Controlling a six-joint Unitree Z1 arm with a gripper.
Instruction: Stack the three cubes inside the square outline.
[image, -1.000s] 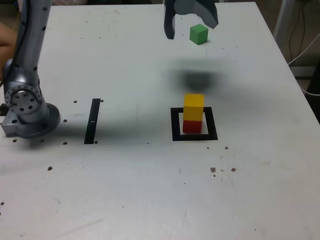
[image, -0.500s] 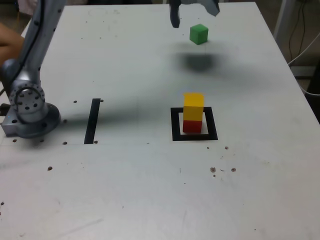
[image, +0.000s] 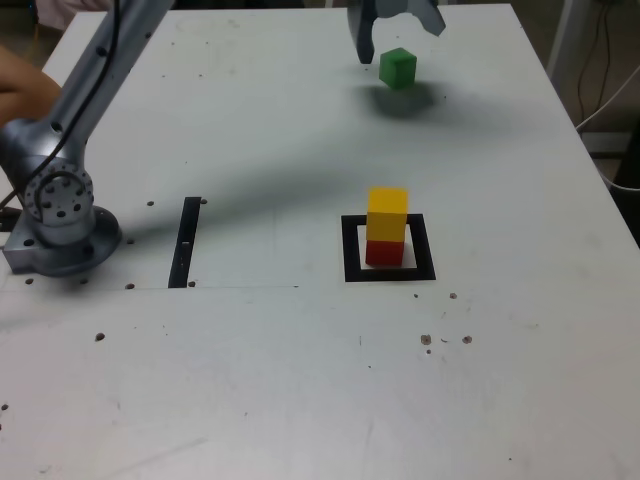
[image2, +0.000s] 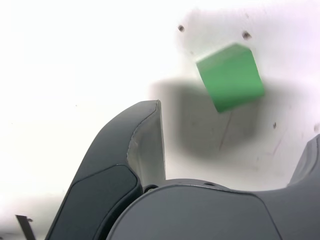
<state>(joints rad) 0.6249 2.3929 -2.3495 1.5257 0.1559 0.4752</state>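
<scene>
At the tabletop's far edge:
Claw (image: 397, 28): wide open, empty, above green cube (image: 397, 68).
Cube: likely light, rigid, matte.
Hold: opposite flat sides.

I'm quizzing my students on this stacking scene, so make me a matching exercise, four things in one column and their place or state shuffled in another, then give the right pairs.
Things:
1. red cube
2. yellow cube
3. green cube
4. gripper

Places or states:
A. alone on the table, at the far end
B. open, just above a cube
C. on top of another cube
D. at the bottom, inside the square outline

Pairs: 1-D, 2-C, 3-A, 4-B
</scene>
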